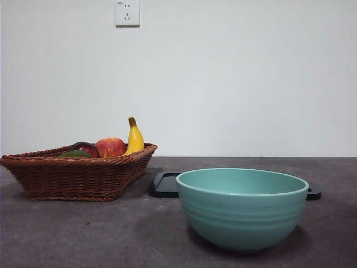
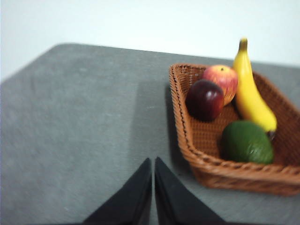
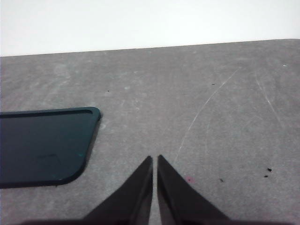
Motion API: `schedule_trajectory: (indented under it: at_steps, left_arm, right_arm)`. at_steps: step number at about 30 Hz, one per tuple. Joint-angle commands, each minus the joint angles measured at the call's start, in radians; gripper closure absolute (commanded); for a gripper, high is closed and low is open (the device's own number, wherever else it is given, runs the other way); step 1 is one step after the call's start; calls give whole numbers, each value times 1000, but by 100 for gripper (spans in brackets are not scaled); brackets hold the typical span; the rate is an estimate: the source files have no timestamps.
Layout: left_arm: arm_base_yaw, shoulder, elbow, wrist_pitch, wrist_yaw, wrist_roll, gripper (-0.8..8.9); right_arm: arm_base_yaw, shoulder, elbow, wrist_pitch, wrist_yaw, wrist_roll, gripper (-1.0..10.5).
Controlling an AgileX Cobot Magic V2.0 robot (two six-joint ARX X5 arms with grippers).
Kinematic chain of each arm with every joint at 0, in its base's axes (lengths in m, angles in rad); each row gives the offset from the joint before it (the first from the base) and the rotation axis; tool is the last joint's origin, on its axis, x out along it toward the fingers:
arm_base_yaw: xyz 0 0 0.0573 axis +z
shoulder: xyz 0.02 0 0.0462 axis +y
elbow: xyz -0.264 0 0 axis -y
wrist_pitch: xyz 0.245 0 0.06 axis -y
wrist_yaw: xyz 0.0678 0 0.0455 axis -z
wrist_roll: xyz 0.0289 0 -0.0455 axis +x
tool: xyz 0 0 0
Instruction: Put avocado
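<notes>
Woven brown wicker basket (image 1: 78,176) sits at the left of the grey table (image 1: 83,234). In it: small dark-green avocado (image 2: 247,142) at one end, dark red-purple round fruit (image 2: 205,100) and red apple (image 2: 222,80) side by side toward the other, long yellow banana (image 2: 251,93) along one side wall, its end just beside the avocado. Teal ceramic bowl (image 1: 242,209) stands right of the basket, nearer the front. Flat black tray (image 1: 165,185) lies behind the bowl, between bowl and basket. White wall socket (image 1: 127,13) is on the wall behind.
</notes>
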Motion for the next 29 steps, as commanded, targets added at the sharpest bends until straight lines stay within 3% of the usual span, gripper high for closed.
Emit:
schedule_trajectory:
  at_steps: [1,13,23,29]
  left_arm:
    - [1,-2,-20,-9,-1,-199,805]
    - [1,-1,3,-32,17,-362,805]
    - [1,69,158,-123,62,-359,804]
    - [-1,211,295,-206,179,-308,804]
  right_arm:
    - [0,-2,-4,6,-2,52,940]
    - [0,-2,25,5,-69,168,940]
    - [0,49,191,-35,-108,195,940]
    - [2,195,372,-184,-241,177,940]
